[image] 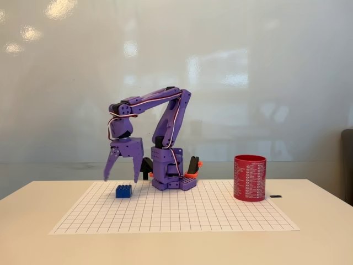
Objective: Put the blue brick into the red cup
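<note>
— Right, where's the pincer (121, 180) at this moment?

— Up over the left part of the gridded sheet (220, 216) in the fixed view, pointing down, its two purple fingers (110, 165) spread wide apart. Nothing between them, so it's released.

— And the blue brick (123, 191)?

— Sitting on the sheet, studs up, just under the pincer and a touch to the right of the left finger. The fingertips hang just above it, one to either side; I see no contact.

— The arm itself?

— The purple arm (165, 110) is folded over from its base (172, 176) at the back edge of the sheet, the upper link reaching left and the wrist dropped straight down. White and red cable runs along the links.

— What about the red cup (250, 178)?

— Upright, well away on the right, near the sheet's right-hand edge at the back. Rows of small white print run round its side. I can't see inside it from this angle.

— Anything else on the table (320, 232)?

— A small dark flat object (276, 196) just right of the cup, too small to identify. Behind it all, a pale glossy wall (248, 66) with soft light reflections.
</note>
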